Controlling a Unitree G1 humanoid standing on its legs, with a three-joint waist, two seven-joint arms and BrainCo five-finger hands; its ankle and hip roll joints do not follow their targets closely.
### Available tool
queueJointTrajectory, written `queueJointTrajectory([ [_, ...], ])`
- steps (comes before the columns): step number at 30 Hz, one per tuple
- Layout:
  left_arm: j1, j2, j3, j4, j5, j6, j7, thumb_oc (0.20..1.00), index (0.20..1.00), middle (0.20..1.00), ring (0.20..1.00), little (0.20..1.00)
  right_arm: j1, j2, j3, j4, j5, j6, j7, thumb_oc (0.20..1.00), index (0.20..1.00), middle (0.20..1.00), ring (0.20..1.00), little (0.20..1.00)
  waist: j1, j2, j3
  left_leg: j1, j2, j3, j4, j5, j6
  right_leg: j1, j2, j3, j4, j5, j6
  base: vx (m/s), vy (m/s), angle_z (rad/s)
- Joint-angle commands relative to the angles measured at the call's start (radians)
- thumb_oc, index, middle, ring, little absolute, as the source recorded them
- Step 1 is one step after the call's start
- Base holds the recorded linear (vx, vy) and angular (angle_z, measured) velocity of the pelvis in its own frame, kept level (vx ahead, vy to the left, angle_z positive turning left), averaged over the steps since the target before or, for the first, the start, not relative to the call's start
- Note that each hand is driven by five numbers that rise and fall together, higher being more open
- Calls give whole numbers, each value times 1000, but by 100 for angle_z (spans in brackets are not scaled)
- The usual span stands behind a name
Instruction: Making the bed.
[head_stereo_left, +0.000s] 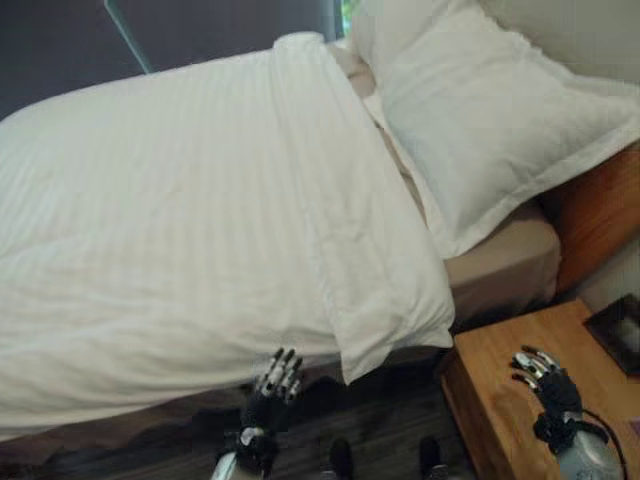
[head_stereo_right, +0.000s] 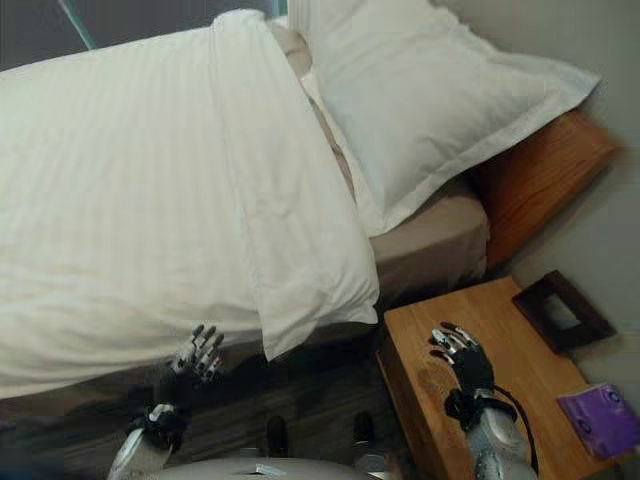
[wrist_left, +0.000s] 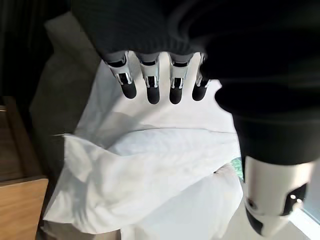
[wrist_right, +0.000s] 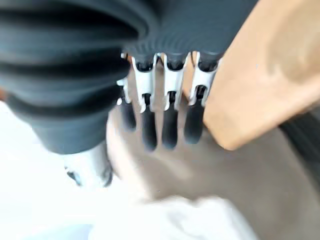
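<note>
Eye views: nearest the camera, the left hand (head_stereo_left: 272, 392) hangs with its fingers straight and spread, holding nothing, just off the bed's near edge and left of the duvet's hanging corner. The right hand (head_stereo_right: 464, 368) hovers over the wooden nightstand (head_stereo_right: 520, 340), fingers relaxed and apart, empty too.

The duvet (head_stereo_left: 180, 230) covers most of the bed; its long axis runs from the pillow end on the right off past the left side. It is white with faint stripes, mostly smooth with shallow creases. Its top edge is turned back into a broad band (head_stereo_left: 340, 200) that crosses the bed from the far side to the near edge, where a corner droops over the side. Beyond the band lies a tan sheet (head_stereo_left: 500, 265), and on it a big white pillow (head_stereo_left: 480, 120) leans against the wooden headboard (head_stereo_left: 600, 215). On the nightstand sit a dark frame (head_stereo_right: 562, 310) and a purple packet (head_stereo_right: 600, 420), both well apart from the right hand.

Left wrist view: the fingers (wrist_left: 151, 85) reach straight out in a row, free of the rumpled white duvet corner beyond them.

Right wrist view: the fingers (wrist_right: 170, 117) hang straight and parted, with the nightstand's wood beside them and the tan sheet past them.
</note>
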Motion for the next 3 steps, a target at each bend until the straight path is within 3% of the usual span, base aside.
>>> queueJointTrajectory([
  [1, -44, 26, -4, -2, 146, -41, 16, 1000, 1000, 1000, 1000, 1000, -26, 13, 34, -19, -98, -60, -49, 1000, 1000, 1000, 1000, 1000, -24, -8, -25, 36, -53, 6, 7, -12, 14, 31, 6, 11, 40, -55, 7, -35, -4, 1],
  [3, -44, 27, -8, 5, 188, -50, 31, 1000, 1000, 1000, 1000, 1000, -27, 26, 57, -22, -102, -62, -55, 1000, 1000, 1000, 1000, 1000, -24, -11, -29, 43, -52, 5, 7, -12, 15, 37, 7, 10, 44, -58, 6, 0, 0, 0],
])
